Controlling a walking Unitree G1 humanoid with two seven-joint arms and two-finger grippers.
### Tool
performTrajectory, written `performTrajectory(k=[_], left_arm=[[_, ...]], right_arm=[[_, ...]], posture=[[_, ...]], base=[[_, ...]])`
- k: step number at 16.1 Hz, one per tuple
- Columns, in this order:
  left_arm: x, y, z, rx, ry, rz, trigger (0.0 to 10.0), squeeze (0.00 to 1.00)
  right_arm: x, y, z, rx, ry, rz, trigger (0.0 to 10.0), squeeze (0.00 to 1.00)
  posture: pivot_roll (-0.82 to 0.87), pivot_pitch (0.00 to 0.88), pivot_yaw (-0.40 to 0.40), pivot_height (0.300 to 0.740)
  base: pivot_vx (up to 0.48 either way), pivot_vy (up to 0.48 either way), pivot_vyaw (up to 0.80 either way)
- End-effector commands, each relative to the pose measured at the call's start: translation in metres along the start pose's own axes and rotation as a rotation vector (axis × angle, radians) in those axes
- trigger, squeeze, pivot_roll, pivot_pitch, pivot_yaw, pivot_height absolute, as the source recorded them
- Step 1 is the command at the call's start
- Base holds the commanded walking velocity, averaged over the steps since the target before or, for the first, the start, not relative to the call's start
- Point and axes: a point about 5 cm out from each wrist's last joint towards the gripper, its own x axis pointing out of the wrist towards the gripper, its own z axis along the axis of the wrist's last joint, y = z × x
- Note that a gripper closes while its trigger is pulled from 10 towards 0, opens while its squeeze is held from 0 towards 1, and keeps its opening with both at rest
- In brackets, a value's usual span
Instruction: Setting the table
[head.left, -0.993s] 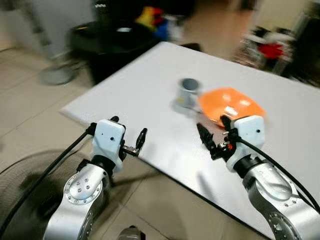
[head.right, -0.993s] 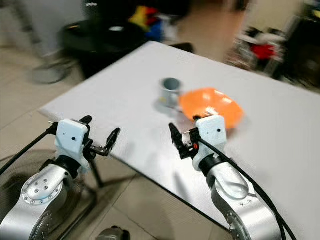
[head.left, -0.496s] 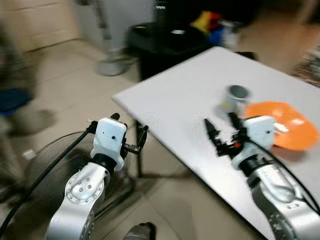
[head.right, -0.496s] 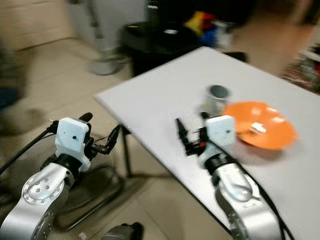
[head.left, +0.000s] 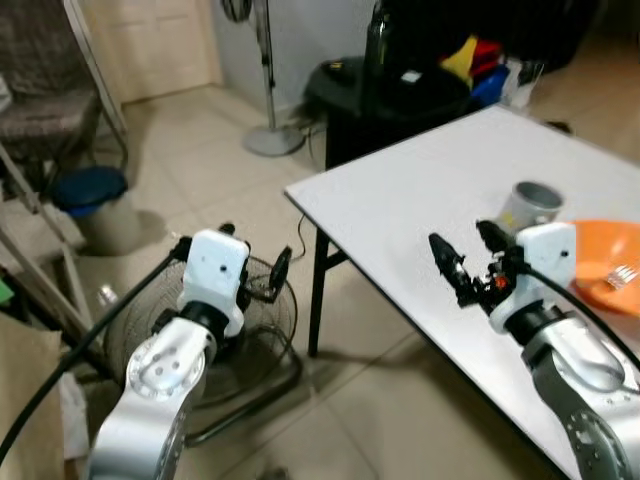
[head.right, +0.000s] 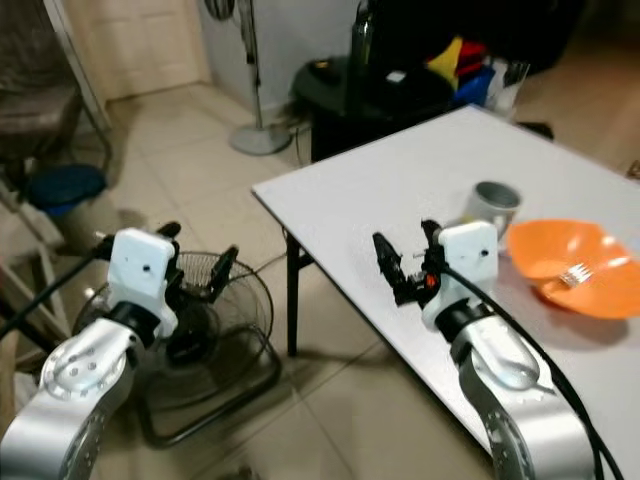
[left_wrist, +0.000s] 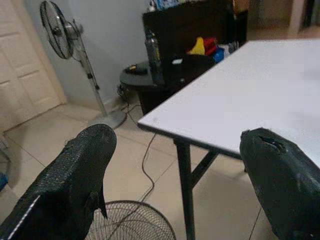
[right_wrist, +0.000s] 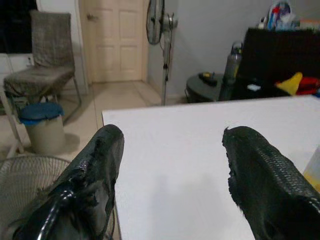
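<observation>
1. Table (head.left: 420, 190), white, rectangular, one corner toward the robot. Its near edge runs under the right arm, so that arm already reaches over the top while the left one is off it.

2. Bowl (head.right: 570, 272), orange, shallow, on the table at the robot's right. A fork (head.right: 580, 272) rests inside with its tines up; it looks parked there to be laid out beside the bowl.

3. Cup (head.right: 492, 204), grey metal, upright, just beside the bowl on its left, touching or nearly so. The setting items are bunched together, not spread as a place setting; I judge the laying-out barely begun.

4. Right gripper (head.right: 405, 262), over the table near its edge, short of the cup. Fingers spread wide, nothing between them, pointing along the tabletop away from the dishes.

5. Left gripper (head.left: 255, 275), held out over the floor beside the table corner, above a floor fan (head.left: 250, 320). Fingers wide apart, empty; probably carried level for balance, not reaching.

6. Surroundings: pedestal fan (head.left: 262, 70) by the wall, dark round side table (head.left: 390, 95) behind, blue-lidded bin (head.left: 95, 200), chair (head.left: 50, 90), tiled floor (head.left: 190, 170).
</observation>
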Motion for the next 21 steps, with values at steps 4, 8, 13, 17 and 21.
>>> performTrajectory(k=[4, 8, 13, 17, 21], left_arm=[[-0.006, 0.005, -0.003, 0.003, 0.033, 0.029, 10.0, 0.00], [-0.007, 0.002, -0.004, 0.028, 0.036, 0.026, 10.0, 0.00], [-0.008, 0.005, -0.004, 0.022, 0.037, 0.039, 10.0, 0.00], [-0.008, 0.007, -0.001, 0.026, 0.030, 0.035, 10.0, 0.00], [-0.007, 0.007, 0.000, 0.025, 0.028, 0.030, 10.0, 0.00]], right_arm=[[0.003, 0.033, -0.013, 0.062, 0.040, 0.070, 10.0, 0.00], [0.005, 0.032, -0.014, 0.061, 0.043, 0.072, 10.0, 0.00], [0.005, 0.032, -0.015, 0.071, 0.050, 0.084, 10.0, 0.00], [0.003, 0.034, -0.023, 0.137, 0.079, 0.039, 10.0, 0.00], [0.004, 0.034, -0.023, 0.144, 0.084, 0.032, 10.0, 0.00]], posture=[[0.13, 0.000, 0.026, 0.740], [0.14, 0.000, 0.020, 0.740], [0.14, 0.000, 0.015, 0.740], [0.14, 0.000, 0.021, 0.740], [0.14, 0.000, 0.023, 0.740]], base=[[0.000, 0.000, 0.80], [0.000, 0.000, 0.80], [0.000, 0.000, 0.80], [0.000, 0.000, 0.40], [0.000, 0.277, 0.00]])
